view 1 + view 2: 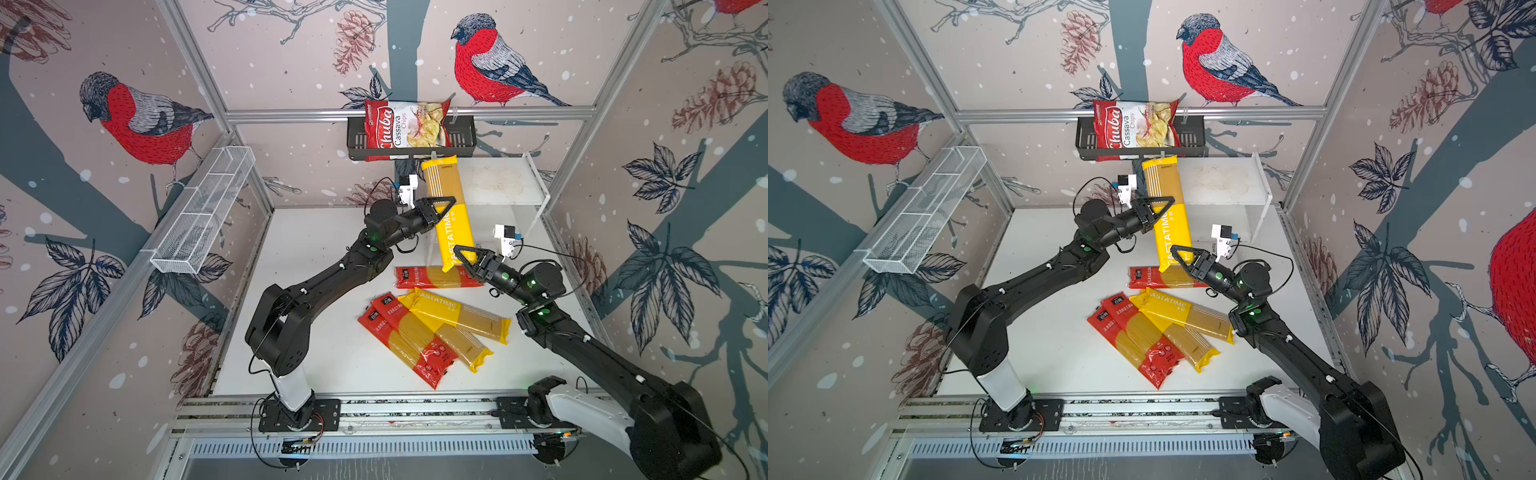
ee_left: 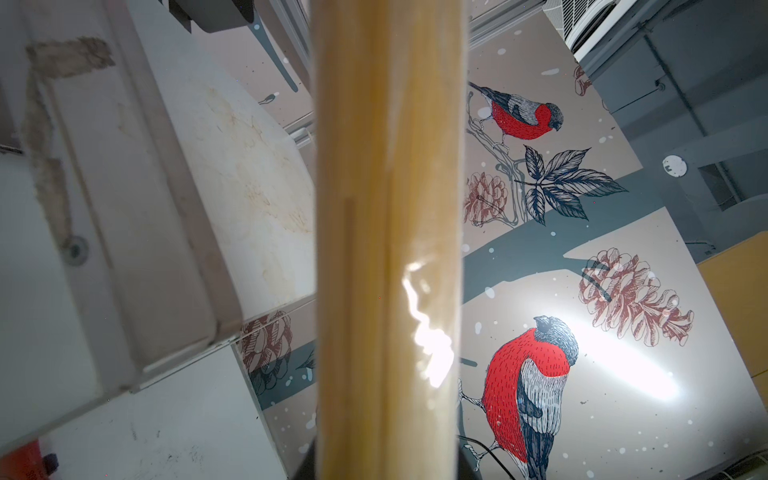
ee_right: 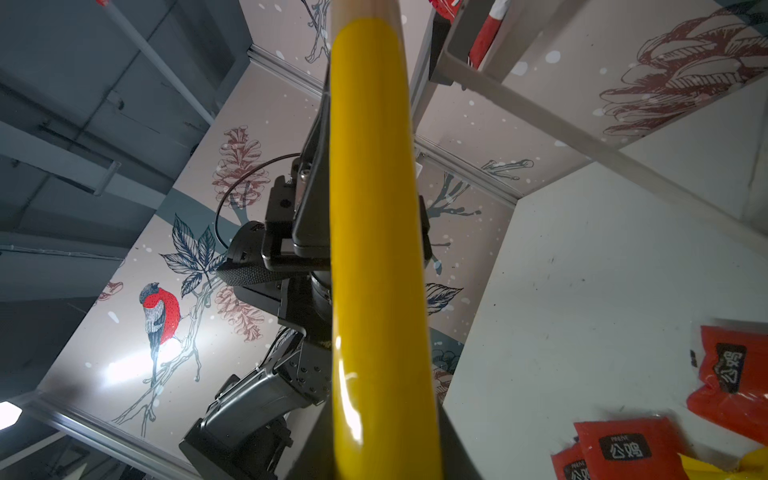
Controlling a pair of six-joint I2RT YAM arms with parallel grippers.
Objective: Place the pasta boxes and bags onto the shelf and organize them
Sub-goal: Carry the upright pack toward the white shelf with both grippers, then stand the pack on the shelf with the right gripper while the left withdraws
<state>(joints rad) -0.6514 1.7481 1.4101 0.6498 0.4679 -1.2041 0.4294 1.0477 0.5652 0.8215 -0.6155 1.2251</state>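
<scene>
Both left end effector [image 1: 445, 206] and right end effector [image 1: 460, 255] clamp one PASTATIME pack [image 1: 455, 230] near black basket [image 1: 462, 140].

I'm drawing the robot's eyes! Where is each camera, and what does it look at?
Top views: high in front, looking down at the table and shelf; both arms, left gripper and right gripper show.
Left wrist: looks along the yellow pack past the shelf; only jaw edges show.
Right wrist: looks up that pack at the left arm.
Shared: both wrist views see the pack.

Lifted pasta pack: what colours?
The lifted pasta pack is half yellow, half tan with fine stripes; clearest in a top view.
</scene>
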